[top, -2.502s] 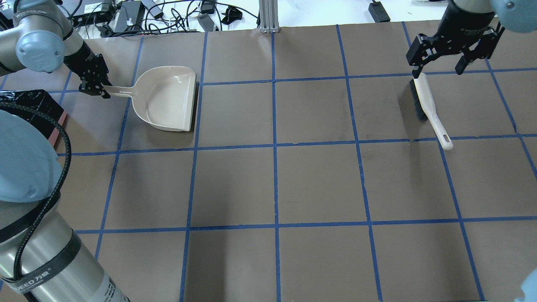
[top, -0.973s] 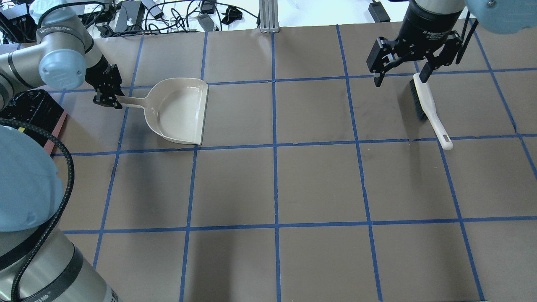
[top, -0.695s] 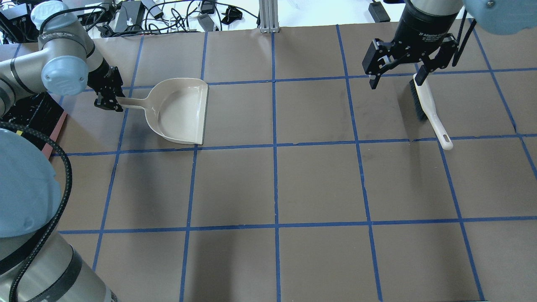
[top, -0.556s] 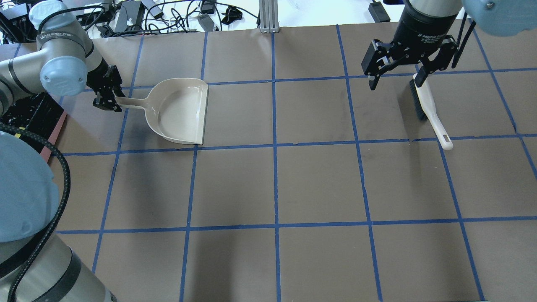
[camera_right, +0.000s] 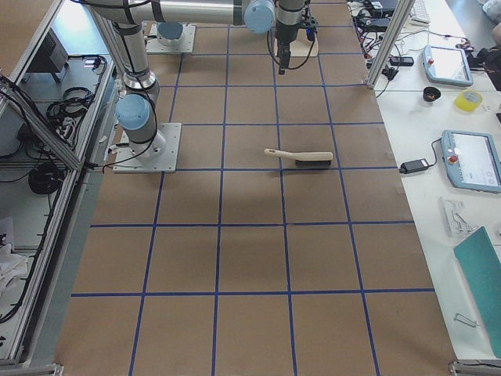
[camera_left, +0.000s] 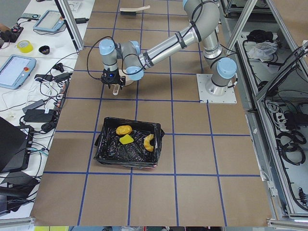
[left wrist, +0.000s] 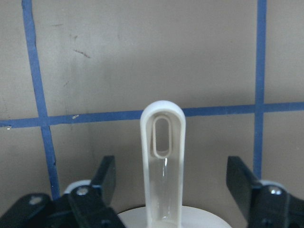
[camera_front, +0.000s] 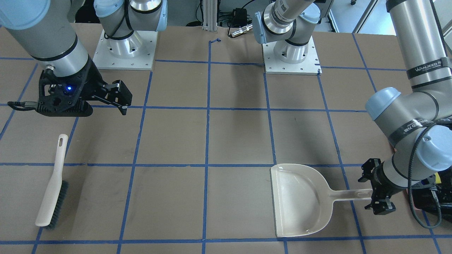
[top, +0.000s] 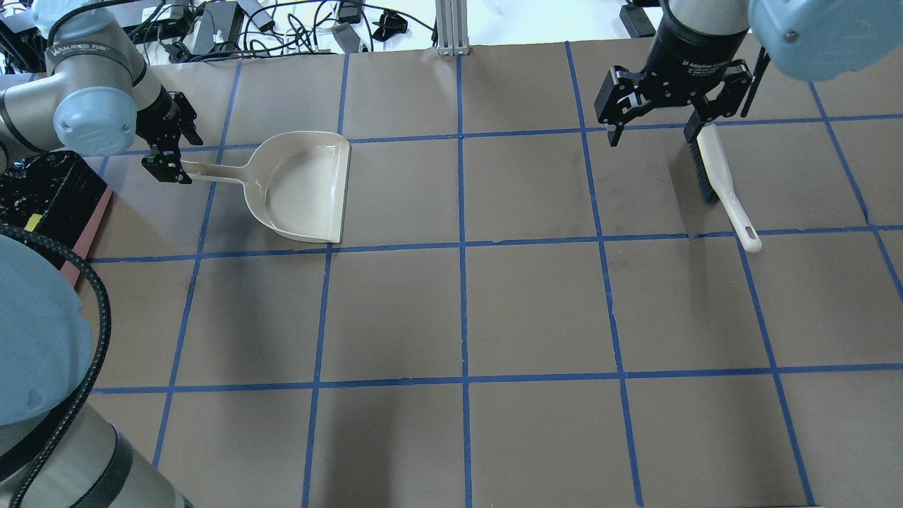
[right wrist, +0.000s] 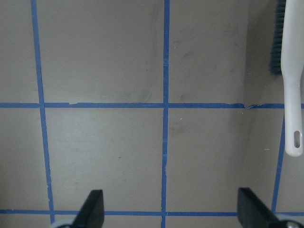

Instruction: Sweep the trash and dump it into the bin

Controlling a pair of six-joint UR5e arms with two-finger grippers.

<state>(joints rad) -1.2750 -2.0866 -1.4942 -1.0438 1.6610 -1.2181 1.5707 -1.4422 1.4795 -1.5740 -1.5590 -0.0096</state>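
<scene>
Now left gripper (left wrist: 171, 166) spread wide around dustpan (top: 303, 187) handle, right gripper (top: 651, 139) agape beside brush (top: 712, 166)

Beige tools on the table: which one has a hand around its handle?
The dustpan: the left hand straddles its handle end, open. The brush lies apart from the right hand.

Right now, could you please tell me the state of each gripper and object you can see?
Dustpan: flat on table, empty.
Brush: lying on table, ungripped.
Left gripper: open, fingers either side of the dustpan handle, not touching.
Right gripper: open, empty, above the table.
Bin: bag-lined, open.
Trash: three pieces inside bin.
</scene>
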